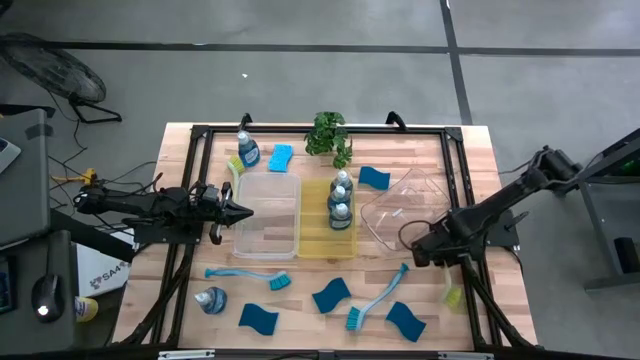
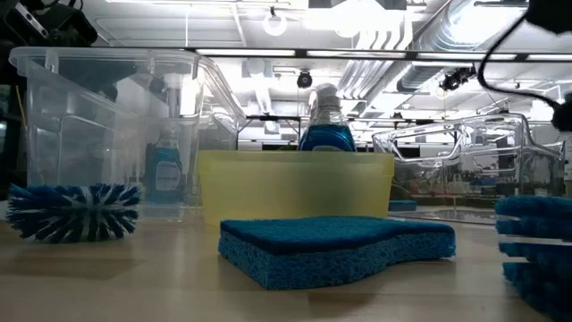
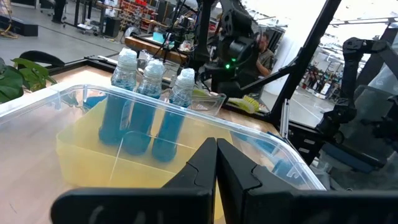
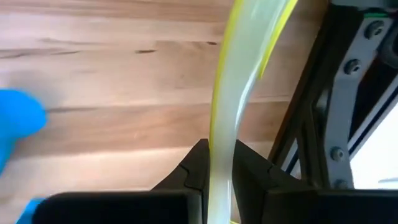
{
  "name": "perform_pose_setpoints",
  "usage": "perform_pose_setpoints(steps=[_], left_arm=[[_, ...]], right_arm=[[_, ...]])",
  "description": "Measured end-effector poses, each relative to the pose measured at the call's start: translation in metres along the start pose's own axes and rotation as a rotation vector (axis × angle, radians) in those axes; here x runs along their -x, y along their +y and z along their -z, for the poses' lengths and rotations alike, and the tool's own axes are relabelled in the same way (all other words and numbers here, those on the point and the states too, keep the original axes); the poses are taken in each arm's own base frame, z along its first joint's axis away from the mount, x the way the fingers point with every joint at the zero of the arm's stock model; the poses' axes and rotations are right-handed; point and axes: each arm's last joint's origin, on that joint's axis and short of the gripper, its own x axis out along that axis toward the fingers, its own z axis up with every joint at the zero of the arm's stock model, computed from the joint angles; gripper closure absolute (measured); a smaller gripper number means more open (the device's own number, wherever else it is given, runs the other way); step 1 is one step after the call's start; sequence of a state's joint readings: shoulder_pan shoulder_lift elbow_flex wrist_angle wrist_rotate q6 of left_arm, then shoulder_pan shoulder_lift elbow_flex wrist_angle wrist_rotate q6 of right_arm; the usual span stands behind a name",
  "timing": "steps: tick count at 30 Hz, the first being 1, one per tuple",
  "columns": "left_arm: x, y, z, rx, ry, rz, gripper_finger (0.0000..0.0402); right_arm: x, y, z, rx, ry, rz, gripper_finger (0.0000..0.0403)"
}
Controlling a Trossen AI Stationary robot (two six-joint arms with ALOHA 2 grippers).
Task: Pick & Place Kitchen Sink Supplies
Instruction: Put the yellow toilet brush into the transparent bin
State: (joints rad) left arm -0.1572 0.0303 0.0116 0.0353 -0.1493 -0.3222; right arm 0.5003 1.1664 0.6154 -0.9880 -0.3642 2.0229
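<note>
Yellow-green dish brush (image 4: pixel 231 93) — we found its pale handle pinched between the fingers of the right gripper (image 4: pixel 221 163), over bare wood at the table's right side; from above its head (image 1: pixel 454 295) and part of the handle showed, near the table frame. The left gripper (image 1: pixel 243 211) sat at the left edge of the clear tray (image 1: pixel 270 188), jaws pressed together on nothing.

Three soap bottles (image 1: pixel 340 198) stood upright in the yellow tray (image 1: pixel 318 245), which lay just beside the clear one. A tilted clear bin (image 1: pixel 400 205) lay to the right of it. Another bottle (image 1: pixel 246 149) and a sponge (image 1: pixel 281 156) sat near the far edge, by the potted plant (image 1: pixel 330 135).

Along the near side — a blue brush (image 1: pixel 250 274), a second blue brush (image 1: pixel 376 297), three sponges (image 1: pixel 330 295), and what looked like a toppled bottle (image 1: pixel 211 299), though we could not be sure from that height.
</note>
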Motion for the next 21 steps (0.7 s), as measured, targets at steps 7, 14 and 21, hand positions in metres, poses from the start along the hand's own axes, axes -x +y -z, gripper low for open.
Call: perform_pose_setpoints(steps=[7, 14, 21], left_arm=[[0.000, 0.000, 0.000, 0.000, 0.000, 0.000, 0.0399], [0.000, 0.000, 0.000, 0.000, -0.001, 0.000, 0.0399], [0.000, 0.000, 0.000, 0.000, 0.000, 0.000, 0.0399]], right_arm=[[0.036, -0.005, 0.011, 0.083, -0.039, -0.056, 0.0362], [0.077, -0.011, 0.022, 0.209, -0.123, -0.141, 0.0364], [0.114, -0.019, 0.024, 0.356, -0.248, -0.155, 0.0361]])
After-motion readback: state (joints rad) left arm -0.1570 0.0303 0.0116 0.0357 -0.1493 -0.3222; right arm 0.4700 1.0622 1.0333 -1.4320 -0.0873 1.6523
